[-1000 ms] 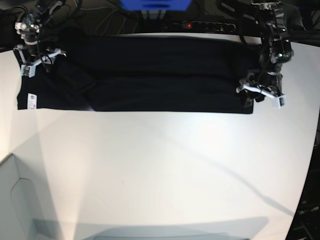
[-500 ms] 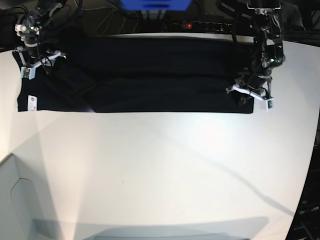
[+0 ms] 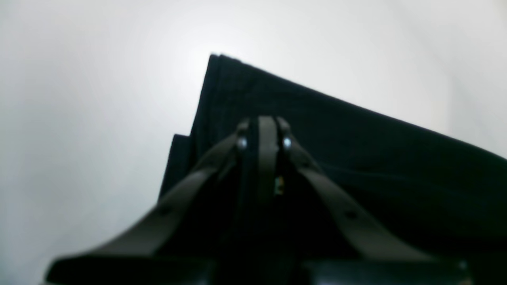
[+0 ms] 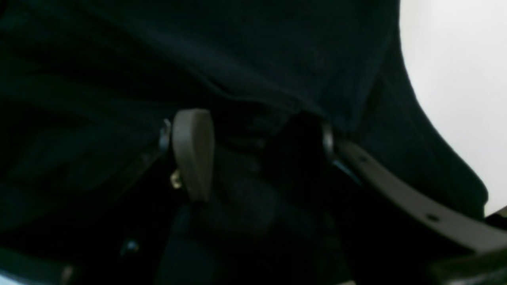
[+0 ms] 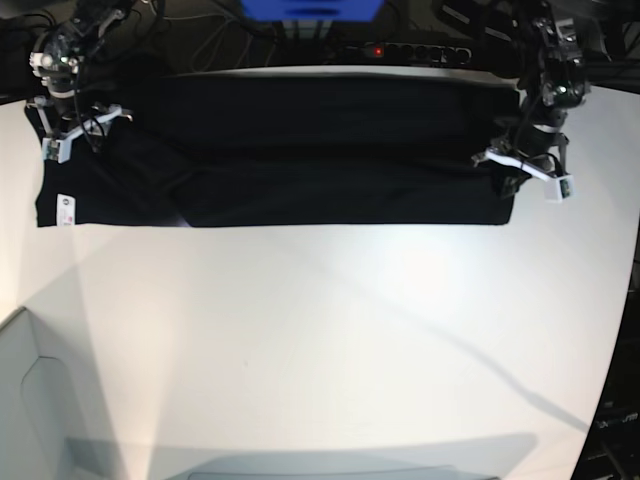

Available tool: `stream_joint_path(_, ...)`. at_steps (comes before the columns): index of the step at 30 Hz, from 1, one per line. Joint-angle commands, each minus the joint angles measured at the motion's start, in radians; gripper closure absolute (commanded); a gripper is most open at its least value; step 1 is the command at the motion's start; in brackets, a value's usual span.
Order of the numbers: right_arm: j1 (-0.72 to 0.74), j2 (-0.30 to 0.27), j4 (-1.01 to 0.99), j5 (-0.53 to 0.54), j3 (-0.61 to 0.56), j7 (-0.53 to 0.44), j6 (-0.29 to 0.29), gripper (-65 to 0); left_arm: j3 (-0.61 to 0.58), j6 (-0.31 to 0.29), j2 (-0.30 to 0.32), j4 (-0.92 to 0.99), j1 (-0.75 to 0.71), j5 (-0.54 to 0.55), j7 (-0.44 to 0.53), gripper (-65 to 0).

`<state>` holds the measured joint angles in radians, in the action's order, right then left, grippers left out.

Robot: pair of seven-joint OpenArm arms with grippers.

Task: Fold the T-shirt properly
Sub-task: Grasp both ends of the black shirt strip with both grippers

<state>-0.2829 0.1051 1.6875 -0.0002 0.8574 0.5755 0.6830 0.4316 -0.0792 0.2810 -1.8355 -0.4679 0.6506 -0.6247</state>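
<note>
T-shirt lies banded along table's far edge; left gripper clamped on its hem; right gripper wide over cloth, must pinch before lifting.

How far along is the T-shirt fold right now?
Done: the T-shirt lies as a long doubled band across the table. In hand: the left gripper is shut on its end; the right gripper stands open over the other end. Left: folding the band crosswise into a compact packet.

No text can be read; the small white label on the T-shirt is illegible.
</note>
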Motion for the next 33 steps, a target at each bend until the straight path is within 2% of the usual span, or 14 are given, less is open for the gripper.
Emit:
stream_joint_path(1, -0.002, -0.002, 0.004, -0.007, 0.000, 0.019, 0.015, -34.0, 0.008, -0.004, 0.011, -0.017, -0.016, 0.004, 0.018, 0.0)
stream_joint_path(6, -0.002, -0.002, 0.004, -0.007, 0.000, 0.019, 0.015, -34.0, 0.008, -0.006, 0.013, -0.011, -0.030, 0.004, 0.018, -1.5)
stream_joint_path(8, -0.002, -0.002, 0.004, -0.007, 0.000, 0.019, 0.015, -34.0, 0.008, -0.006, 0.016, -0.010, -0.045, 0.004, 0.018, -7.1)
stream_joint_path(13, -0.002, -0.002, 0.004, -0.007, 0.000, 0.019, 0.015, -34.0, 0.008, -0.004, 0.022, -0.010, -0.051, -0.005, 0.018, -28.2)
stream_joint_path(15, -0.002, -0.002, 0.004, -0.007, 0.000, 0.019, 0.015, -34.0, 0.008, -0.004, 0.022, -0.010, -0.062, -0.007, 0.018, -31.8)
stream_joint_path(21, -0.002, -0.002, 0.004, -0.007, 0.000, 0.019, 0.015, -34.0, 0.008, -0.004, 0.057, 0.000, -0.079, -0.007, 0.018, -30.7)
stream_joint_path(28, -0.002, 0.000, 0.006, -0.007, 0.000, 0.019, 0.015, -34.0, 0.008, -0.004, 0.056, 0.099, -0.070, 0.001, 0.018, -31.0)
stream_joint_path(33, -0.002, 0.000, 0.006, -0.007, 0.000, 0.019, 0.015, -34.0, 0.006, -0.004, 0.051, 0.102, -0.079, 0.002, 0.018, -30.9)
